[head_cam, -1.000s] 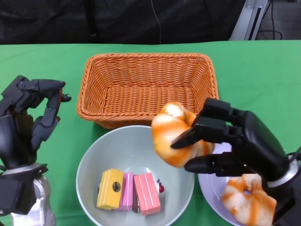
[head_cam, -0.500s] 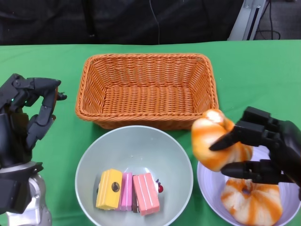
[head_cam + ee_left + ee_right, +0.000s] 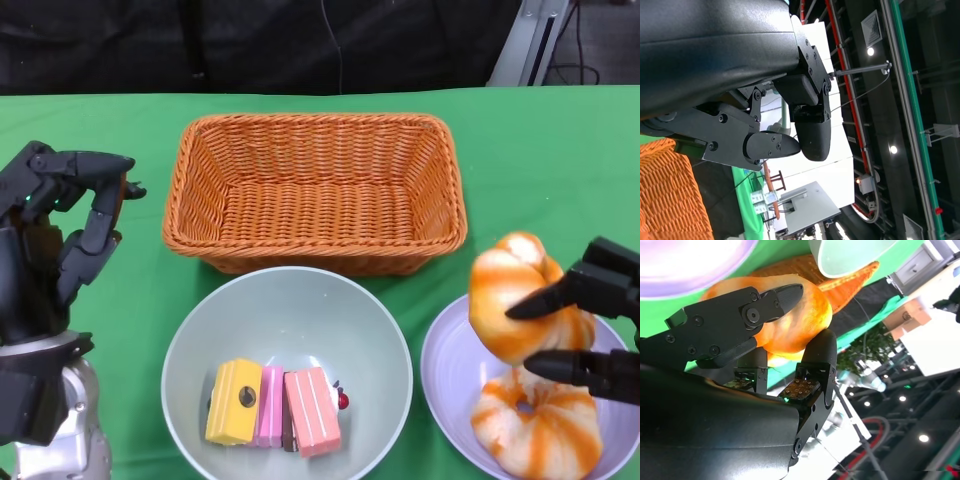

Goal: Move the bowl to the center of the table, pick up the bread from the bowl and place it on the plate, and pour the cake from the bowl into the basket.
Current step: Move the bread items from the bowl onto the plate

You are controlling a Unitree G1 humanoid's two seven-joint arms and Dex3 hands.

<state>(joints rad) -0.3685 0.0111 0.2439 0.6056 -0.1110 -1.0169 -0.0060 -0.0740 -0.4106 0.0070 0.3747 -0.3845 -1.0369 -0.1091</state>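
Note:
A pale green bowl at the front middle holds yellow and pink cake slices. At the front right a lavender plate carries one orange-striped bread. My right hand grips a second striped bread just above that plate and the bread on it. In the right wrist view the fingers wrap this bread, with the plate close beyond. My left hand is raised at the left edge, fingers loosely bent, holding nothing.
An orange wicker basket stands empty behind the bowl, its front wall almost touching the bowl's rim. Green cloth covers the table; open cloth lies to the right of the basket and behind the plate.
My right hand has carried the bread to the right, from over the bowl's right rim to above the plate. The left hand has barely shifted.

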